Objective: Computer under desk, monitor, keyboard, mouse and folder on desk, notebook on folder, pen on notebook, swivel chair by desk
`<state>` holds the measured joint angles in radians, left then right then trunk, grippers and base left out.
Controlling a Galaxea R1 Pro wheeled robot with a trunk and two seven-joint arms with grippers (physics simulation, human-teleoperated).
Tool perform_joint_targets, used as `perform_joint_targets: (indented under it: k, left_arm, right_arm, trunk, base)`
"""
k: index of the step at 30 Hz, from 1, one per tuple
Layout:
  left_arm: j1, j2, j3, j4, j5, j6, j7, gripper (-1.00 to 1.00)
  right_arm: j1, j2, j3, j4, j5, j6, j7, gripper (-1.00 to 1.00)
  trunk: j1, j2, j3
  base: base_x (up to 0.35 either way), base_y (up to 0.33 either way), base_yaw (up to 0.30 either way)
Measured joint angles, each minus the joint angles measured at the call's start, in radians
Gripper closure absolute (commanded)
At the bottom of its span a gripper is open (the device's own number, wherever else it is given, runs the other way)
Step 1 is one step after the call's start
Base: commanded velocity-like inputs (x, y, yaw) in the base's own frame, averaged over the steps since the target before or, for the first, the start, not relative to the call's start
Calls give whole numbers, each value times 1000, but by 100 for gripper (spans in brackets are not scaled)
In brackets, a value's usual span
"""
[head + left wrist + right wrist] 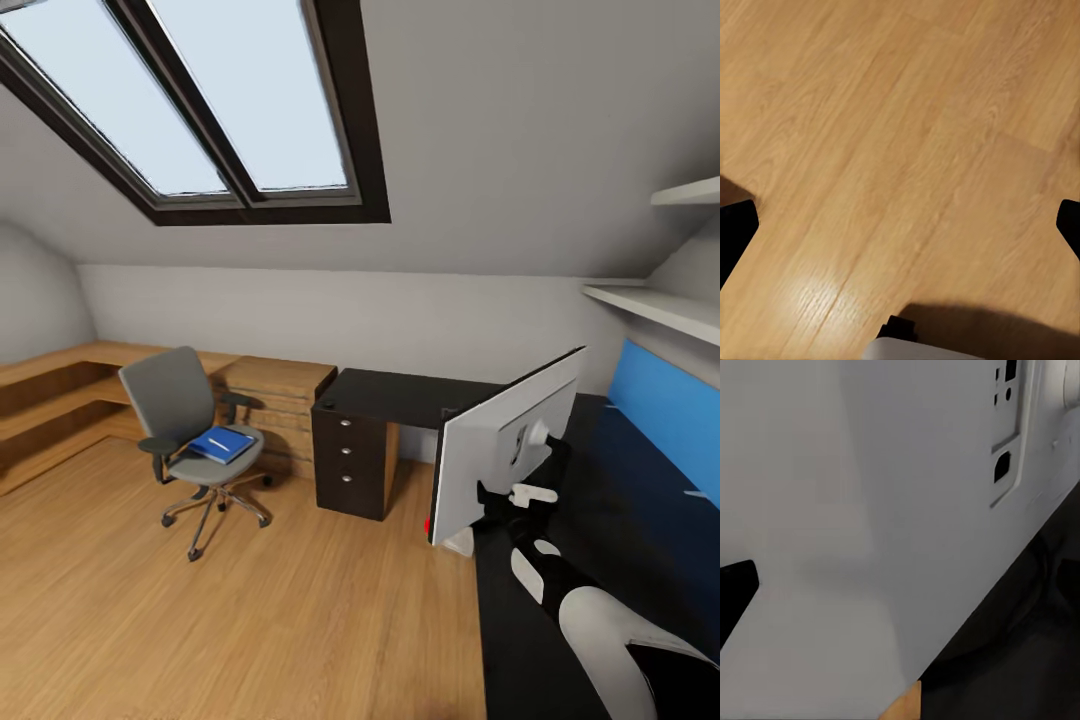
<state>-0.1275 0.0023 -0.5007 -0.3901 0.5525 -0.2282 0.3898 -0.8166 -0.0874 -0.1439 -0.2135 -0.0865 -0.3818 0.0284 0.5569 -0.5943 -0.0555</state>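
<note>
The grey swivel chair (190, 425) stands on the wood floor left of the desk (400, 395), a short gap away. The blue folder (222, 444) lies on its seat, with a thin white pen (218, 441) on top. The monitor (505, 440) stands on the black desk's right wing, its silver-white back (855, 510) facing me. My right gripper (500, 505) is open close behind that back, near the stand. My left gripper (900, 225) hangs open over bare floor, holding nothing. The computer, keyboard, mouse and notebook are out of view.
A dark drawer unit (347, 465) with three knobs holds up the desk's left end. A light wood chest (275, 400) and stepped wood platforms (50, 400) line the back left wall. A blue wall panel (660, 410) and shelves (660, 305) run along the right.
</note>
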Motion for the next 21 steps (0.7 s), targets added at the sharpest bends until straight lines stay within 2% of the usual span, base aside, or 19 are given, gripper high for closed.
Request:
perform_joint_targets:
  k: [10, 16, 21]
  left_arm:
    - [0, 2, 0, 0, 0, 0, 0, -100]
    - [0, 2, 0, 1, 0, -1, -1, -100]
    - [0, 3, -1, 0, -4, -59, -7, -100]
  right_arm:
    - [0, 0, 2, -1, 2, -1, 1, -100]
    - [0, 0, 2, 0, 4, -1, 1, -100]
    - [0, 0, 4, 4, 6, -2, 1, -100]
  trunk:
    - [0, 0, 0]
    - [0, 0, 0]
    - [0, 0, 0]
  base:
    - [0, 0, 2]
    - [0, 0, -192]
    - [0, 0, -258]
